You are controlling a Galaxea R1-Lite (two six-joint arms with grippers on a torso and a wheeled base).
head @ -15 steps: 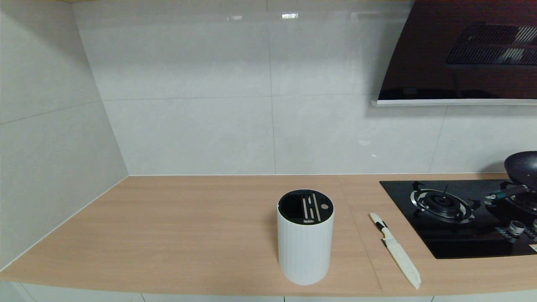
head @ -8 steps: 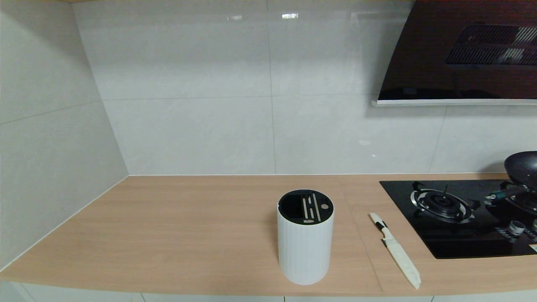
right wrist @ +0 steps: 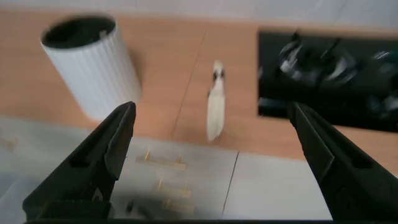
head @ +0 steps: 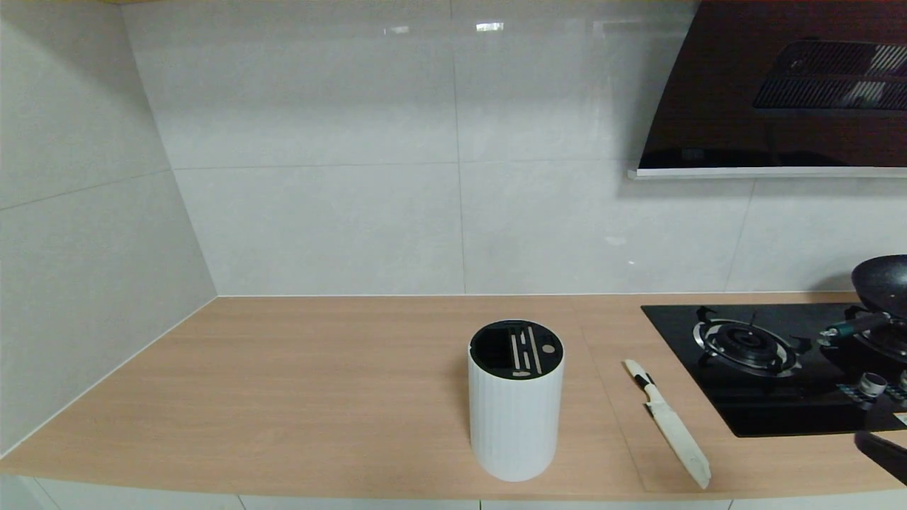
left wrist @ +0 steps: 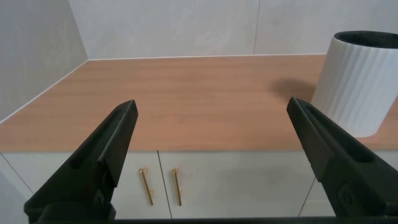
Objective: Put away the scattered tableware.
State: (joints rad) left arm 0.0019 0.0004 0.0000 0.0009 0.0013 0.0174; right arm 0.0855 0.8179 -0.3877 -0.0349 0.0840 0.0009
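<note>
A white ribbed knife holder [head: 515,400] with a black slotted top stands near the front edge of the wooden counter. To its right lies a knife [head: 669,423] with a pale blade and a white and black handle, blade toward the front edge. My left gripper [left wrist: 211,109] is open, above and in front of the counter edge, with the holder [left wrist: 360,81] off to one side. My right gripper [right wrist: 212,109] is open and empty, above the cabinet front, looking onto the knife [right wrist: 215,106] and the holder [right wrist: 93,62]. A dark part of my right arm [head: 884,453] shows at the head view's lower right.
A black gas hob [head: 772,365] takes up the counter's right end, with a dark wok [head: 882,283] on its far burner and a range hood [head: 779,92] above. Tiled walls close the back and left. Cabinet doors with gold handles [left wrist: 160,186] sit below the counter [head: 283,382].
A dark part of my right arm has come into the head view at the lower right corner. The holder and the knife have not moved.
</note>
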